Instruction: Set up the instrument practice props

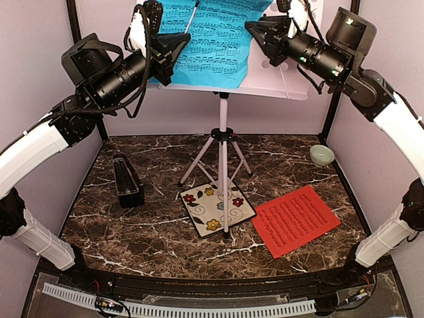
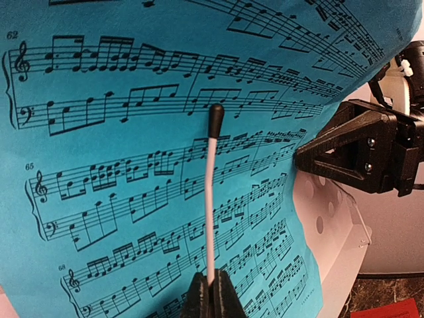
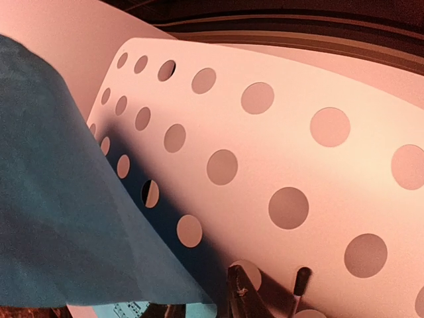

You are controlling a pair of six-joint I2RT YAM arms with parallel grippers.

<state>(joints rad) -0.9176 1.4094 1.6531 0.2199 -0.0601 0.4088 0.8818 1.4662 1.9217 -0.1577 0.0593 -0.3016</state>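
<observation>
Two arms in the top view flank the music stand [image 1: 224,132], blue sheet [image 1: 212,40] on it; red sheet [image 1: 295,220] and metronome [image 1: 127,180] sit on the surface [image 1: 132,232]. Left wrist: your left jaws pinch its white rod [image 2: 210,199]. Right wrist: right jaws' spread, you cannot tell

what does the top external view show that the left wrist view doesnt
Only top external: the metronome, floral tile, bowl and tripod legs. Only left wrist: readable bar numbers, and the left tool shut on a thin white rod. Both: the blue sheet on the stand, the red sheet (only a corner from the wrist), the right tool.
</observation>
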